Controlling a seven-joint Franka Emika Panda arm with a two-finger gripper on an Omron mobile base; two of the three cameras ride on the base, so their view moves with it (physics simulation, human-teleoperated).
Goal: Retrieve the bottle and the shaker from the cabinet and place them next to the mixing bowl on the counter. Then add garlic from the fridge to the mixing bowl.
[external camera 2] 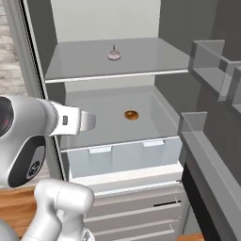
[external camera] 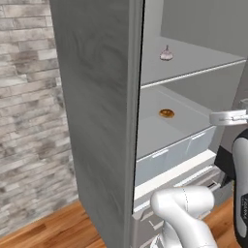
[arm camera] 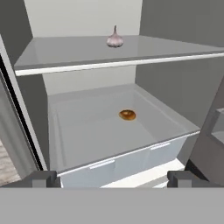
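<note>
My tool (arm camera: 112, 178) stands fully wide, holding and touching nothing, its dark fingertips (arm camera: 43, 178) just rising into the hand view in front of the tall grey fridge (external camera: 97, 121), whose door is open. The small whitish pointed garlic bulb (arm camera: 114, 40) sits on the pale upper shelf (arm camera: 65, 54), well apart from the tool. Below, a small round brown item (arm camera: 127, 114), too small to identify, lies on the lower shelf, above the clear drawer (arm camera: 78, 135). Nothing stands between tool and item.
</note>
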